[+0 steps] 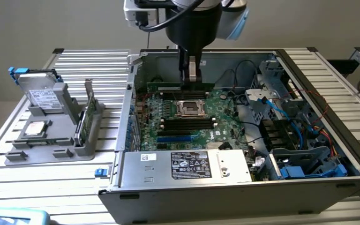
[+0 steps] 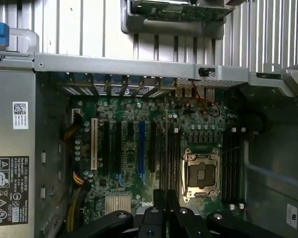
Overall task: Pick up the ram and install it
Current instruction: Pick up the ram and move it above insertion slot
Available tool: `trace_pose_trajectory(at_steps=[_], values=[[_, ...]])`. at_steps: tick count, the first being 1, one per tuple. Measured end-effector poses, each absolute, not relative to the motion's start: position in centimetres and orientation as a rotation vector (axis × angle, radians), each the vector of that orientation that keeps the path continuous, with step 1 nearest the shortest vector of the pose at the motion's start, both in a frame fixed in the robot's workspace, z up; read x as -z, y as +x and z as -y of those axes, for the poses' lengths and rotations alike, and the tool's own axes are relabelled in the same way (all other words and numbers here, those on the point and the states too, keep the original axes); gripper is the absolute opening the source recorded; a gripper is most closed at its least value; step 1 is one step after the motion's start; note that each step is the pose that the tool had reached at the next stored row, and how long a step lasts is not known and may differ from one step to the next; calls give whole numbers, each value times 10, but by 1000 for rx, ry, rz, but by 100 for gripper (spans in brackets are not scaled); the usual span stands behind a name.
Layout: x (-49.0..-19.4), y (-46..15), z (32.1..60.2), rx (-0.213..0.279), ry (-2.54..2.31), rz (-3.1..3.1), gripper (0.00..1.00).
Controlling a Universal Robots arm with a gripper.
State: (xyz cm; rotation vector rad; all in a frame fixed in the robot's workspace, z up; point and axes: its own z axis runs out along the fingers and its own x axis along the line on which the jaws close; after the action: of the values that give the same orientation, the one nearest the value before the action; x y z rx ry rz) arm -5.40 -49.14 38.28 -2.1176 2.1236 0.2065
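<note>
Ram [image 1: 164, 86] clenched in gripper [image 1: 192, 82], hanging over motherboard [image 1: 186, 123] inside open case [image 1: 230, 190]; tray [image 1: 42, 158] at exterior view's left holds green card [image 1: 89, 115].

Arm [image 1: 192, 23] hangs straight down — pincer [image 1: 192, 83] vertical, clamped on the ram [image 1: 164, 86].
</note>
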Motion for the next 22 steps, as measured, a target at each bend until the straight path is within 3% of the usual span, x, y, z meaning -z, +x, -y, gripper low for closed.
trace_pose_trajectory(at_steps=[14, 22], values=[[-357, -23, 456, -209, -2118, -2126, 13], [-352, -23, 452, -205, -2119, -2132, 13]])
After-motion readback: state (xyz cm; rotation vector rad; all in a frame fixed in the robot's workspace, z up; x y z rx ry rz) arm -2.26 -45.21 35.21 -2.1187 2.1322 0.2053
